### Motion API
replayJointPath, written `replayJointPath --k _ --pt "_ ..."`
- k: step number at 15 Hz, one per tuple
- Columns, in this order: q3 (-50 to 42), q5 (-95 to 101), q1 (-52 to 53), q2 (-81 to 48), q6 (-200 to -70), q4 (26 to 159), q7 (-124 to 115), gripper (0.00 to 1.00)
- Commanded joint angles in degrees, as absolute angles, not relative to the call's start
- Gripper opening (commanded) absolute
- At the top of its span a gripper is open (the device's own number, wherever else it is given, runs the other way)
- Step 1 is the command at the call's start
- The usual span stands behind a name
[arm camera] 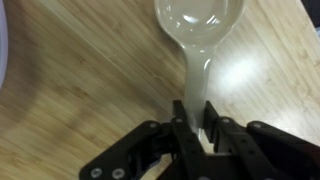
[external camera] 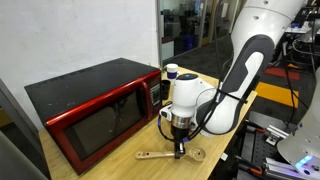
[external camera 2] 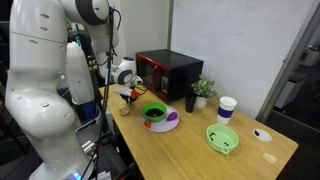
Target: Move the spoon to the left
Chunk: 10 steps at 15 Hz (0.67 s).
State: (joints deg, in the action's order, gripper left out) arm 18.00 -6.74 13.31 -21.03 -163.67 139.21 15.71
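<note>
Wooden table (arm camera: 60,90); spoon (arm camera: 200,32) in claw (arm camera: 197,130)

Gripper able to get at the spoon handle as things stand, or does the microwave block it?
Looks like yes. In the wrist view the gripper straddles the spoon handle, one finger each side. In an exterior view the microwave sits behind, clear of it.

The red microwave oven with a black top (external camera: 95,105) stands close behind the black gripper (external camera: 180,151) and the pale wooden spoon (external camera: 155,155) it clamps, closing off that side. The strip of light wooden table (external camera: 120,162) before the oven door lies open to the table edge. In an exterior view a green bowl (external camera 2: 155,113) sits near, seemingly with a narrow gap, and beyond it a black cup (external camera 2: 190,102), small potted plant (external camera 2: 203,88) and white paper cup (external camera 2: 227,108) crowd the tabletop.
</note>
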Motion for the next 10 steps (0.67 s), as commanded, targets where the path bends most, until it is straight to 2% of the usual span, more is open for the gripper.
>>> replayJointPath --k 1,2,3,4,10 --pt "17.95 -3.28 11.14 -24.08 -163.87 136.43 15.84 0.06" --pt "17.64 -2.57 11.16 -24.29 -163.78 136.17 15.41 0.47" --pt "17.53 -2.13 11.09 -24.29 -163.86 136.01 15.11 0.48" --pt "17.51 -1.72 10.95 -24.39 -163.65 135.74 15.10 0.54" --pt "15.83 1.23 11.64 -20.76 -161.73 135.47 13.40 0.96"
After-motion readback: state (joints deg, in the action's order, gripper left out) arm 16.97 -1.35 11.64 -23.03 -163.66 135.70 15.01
